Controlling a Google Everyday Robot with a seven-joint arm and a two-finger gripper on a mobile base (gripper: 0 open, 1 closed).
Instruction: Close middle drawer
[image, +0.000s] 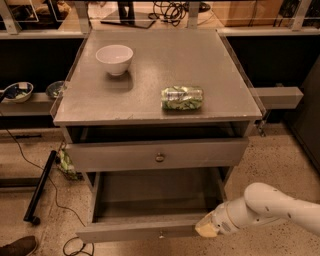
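Note:
The middle drawer is pulled far out at the bottom of the view. Its long low grey front panel has a tiny centre knob, and its deep plain box is empty. My gripper, on a white arm coming in from the right, sits against the right end of that front panel. Above it, the taller-fronted grey drawer with a brass knob stands slightly out from the cabinet. The lowest drawer is out of view.
On the cabinet top are a white bowl and a green chip bag. A low shelf at the left holds bowls. A black bar, cables and a shoe lie on the floor at the left.

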